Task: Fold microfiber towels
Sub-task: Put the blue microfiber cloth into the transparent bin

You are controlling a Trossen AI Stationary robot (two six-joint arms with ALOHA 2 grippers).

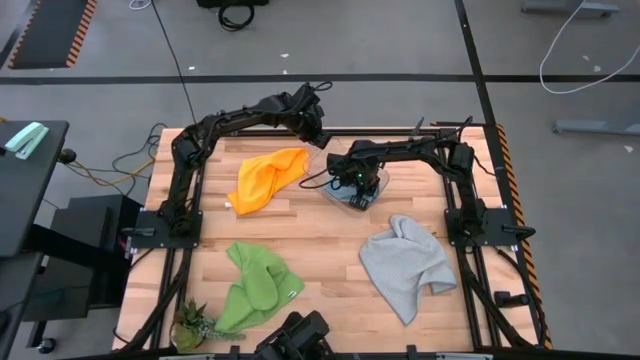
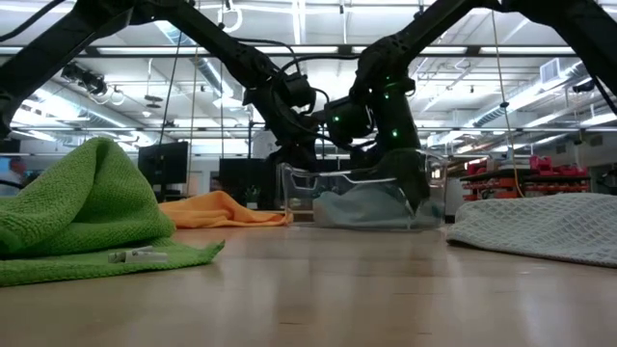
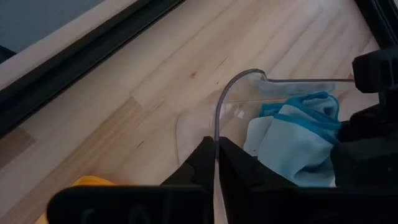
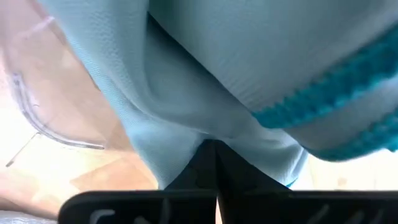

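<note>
The left gripper (image 3: 216,163) pinches the thin wall of the clear bin (image 3: 239,78), likely to keep it from sliding. The right gripper (image 4: 214,155) is down inside, clenched on the blue towel (image 4: 249,56) (it looks ready to pull it out). The orange towel (image 1: 266,178), green towel (image 1: 256,287) and grey towel (image 1: 405,264) lie crumpled on the table (image 1: 320,230). No writing can be read.

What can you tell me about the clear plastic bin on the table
The clear plastic bin is a see-through, thin-walled container with rounded corners, standing on the wooden table near its far edge, right of the orange towel. The light blue towel lies inside. The left gripper pinches its rim; the right gripper reaches in, shut on the towel.
</note>
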